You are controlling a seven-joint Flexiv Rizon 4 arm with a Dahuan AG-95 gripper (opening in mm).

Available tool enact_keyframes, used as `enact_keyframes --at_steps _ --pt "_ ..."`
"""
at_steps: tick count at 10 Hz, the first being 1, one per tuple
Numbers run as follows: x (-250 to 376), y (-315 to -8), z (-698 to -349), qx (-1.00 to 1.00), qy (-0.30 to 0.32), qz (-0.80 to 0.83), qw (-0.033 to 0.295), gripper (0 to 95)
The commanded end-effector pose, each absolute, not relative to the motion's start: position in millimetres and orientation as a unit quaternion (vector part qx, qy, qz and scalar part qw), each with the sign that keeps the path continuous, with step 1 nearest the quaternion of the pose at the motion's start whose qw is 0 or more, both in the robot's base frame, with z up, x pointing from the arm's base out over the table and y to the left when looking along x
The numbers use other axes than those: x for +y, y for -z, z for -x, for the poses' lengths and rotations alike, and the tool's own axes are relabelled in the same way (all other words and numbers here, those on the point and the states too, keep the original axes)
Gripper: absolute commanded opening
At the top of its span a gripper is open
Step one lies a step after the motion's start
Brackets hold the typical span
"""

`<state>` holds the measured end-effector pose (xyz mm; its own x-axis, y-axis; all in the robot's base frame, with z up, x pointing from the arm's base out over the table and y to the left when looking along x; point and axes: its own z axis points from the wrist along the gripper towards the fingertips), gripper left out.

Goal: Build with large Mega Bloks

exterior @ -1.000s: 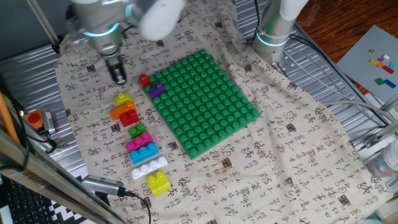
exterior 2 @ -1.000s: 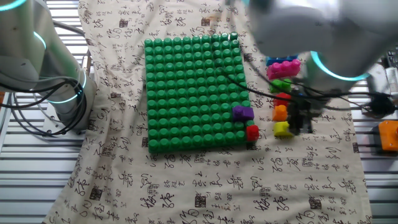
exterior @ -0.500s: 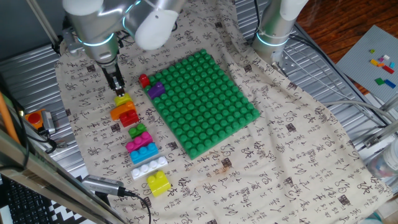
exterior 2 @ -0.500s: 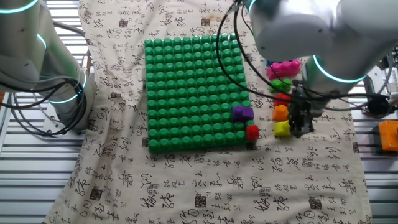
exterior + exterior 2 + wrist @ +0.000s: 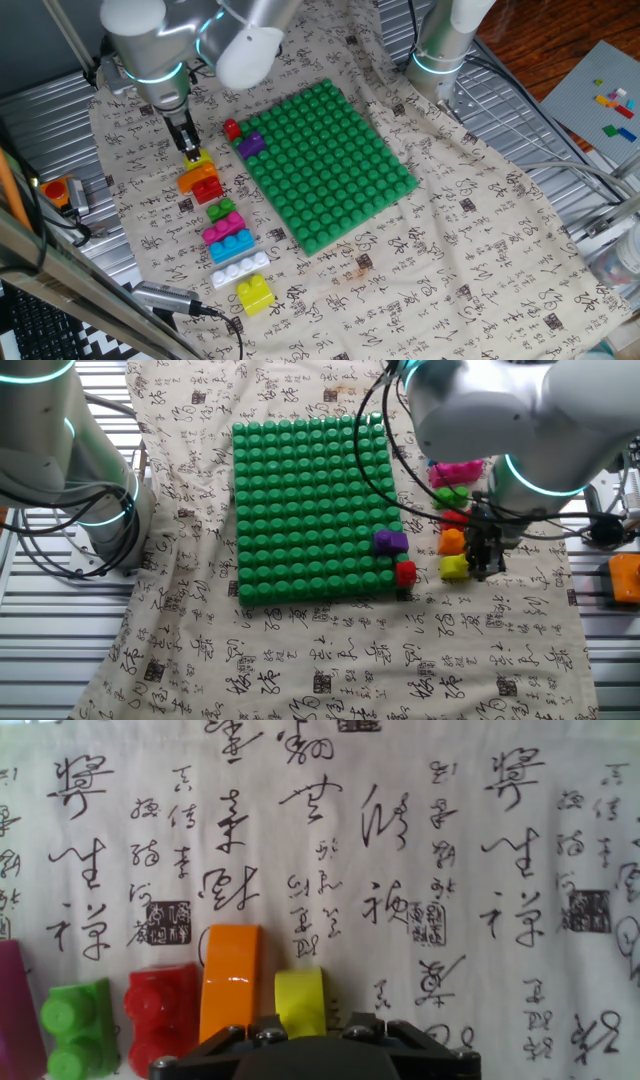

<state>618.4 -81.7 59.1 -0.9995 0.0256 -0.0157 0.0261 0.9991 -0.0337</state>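
Note:
A row of Mega Bloks lies on the cloth left of the green baseplate [image 5: 330, 165]: yellow [image 5: 199, 160], orange [image 5: 193, 180], red [image 5: 208, 189], green [image 5: 222, 211], pink [image 5: 222, 229], blue [image 5: 231, 246], white [image 5: 240, 269], yellow [image 5: 255, 293]. A red brick [image 5: 232, 129] and a purple brick [image 5: 251, 143] sit at the baseplate's corner. My gripper [image 5: 190, 148] is low at the first yellow brick [image 5: 453, 567], jaws apart just above it. In the hand view that yellow brick [image 5: 300, 1003] runs under the hand, beside the orange [image 5: 230, 980] and red [image 5: 160, 1015] bricks; the fingertips are hidden.
A second robot arm's base [image 5: 440, 50] stands behind the baseplate. A pale grey plate with tiny bricks [image 5: 610, 100] lies at the far right. An orange object [image 5: 57, 190] sits at the left table edge. Cables run along the front.
The gripper has come down and forward from above the cloth to the yellow brick at the head of the row. The bricks have not moved.

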Motion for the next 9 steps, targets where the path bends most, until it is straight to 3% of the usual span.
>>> enact_keyframes --at_steps 1,9 --pt "-82 -56 -621 1.0 0.016 -0.01 0.007 38.0" --pt "-81 -42 -621 1.0 0.015 0.007 0.012 38.0"
